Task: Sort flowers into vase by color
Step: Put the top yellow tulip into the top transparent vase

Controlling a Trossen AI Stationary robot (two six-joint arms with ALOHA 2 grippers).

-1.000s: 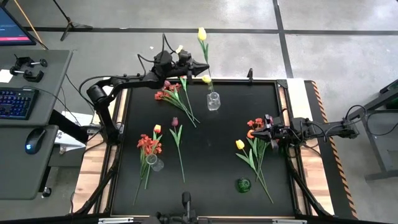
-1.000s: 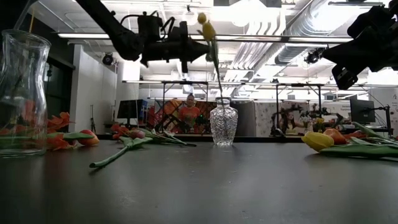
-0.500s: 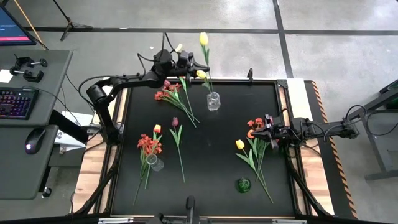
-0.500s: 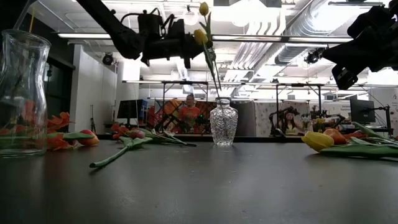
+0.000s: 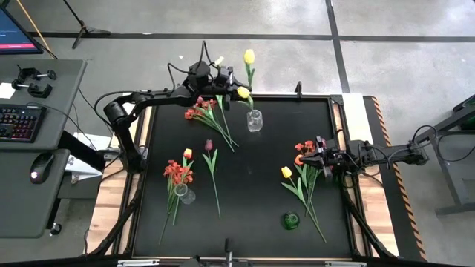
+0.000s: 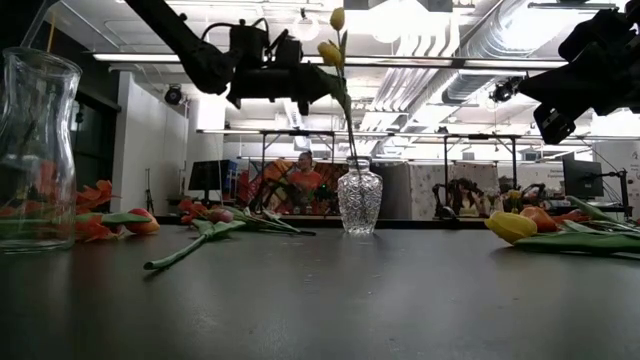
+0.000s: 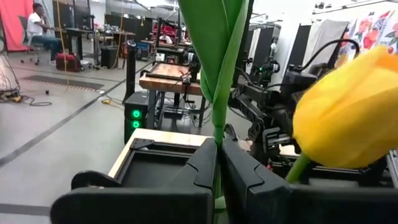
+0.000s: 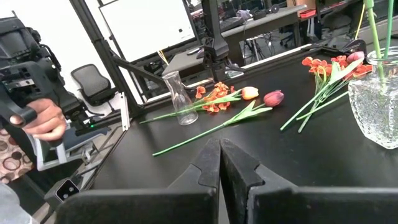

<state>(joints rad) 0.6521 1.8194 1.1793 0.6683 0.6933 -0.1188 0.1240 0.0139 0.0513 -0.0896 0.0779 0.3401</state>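
The left tool [image 5: 231,78] is clamped on a yellow tulip [image 5: 249,57], stem reaching down into the crystal vase [image 5: 254,120] — seemingly inside it. The right tool [image 5: 318,158] — closed, empty — hovers over loose flowers [image 5: 300,176] on the worktop [image 5: 252,193].

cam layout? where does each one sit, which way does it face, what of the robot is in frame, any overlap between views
High: overhead, straight down on the table; both arms show, left gripper at the far edge, right gripper waiting at the right side.
Low: table height, level across into the room; left gripper overhead holding a yellow tulip.
Left wrist: past its shut fingers clamped on the tulip stem.
Right wrist: past its shut fingers across the table.
Shared: the crystal vase shows in high, low and right wrist.
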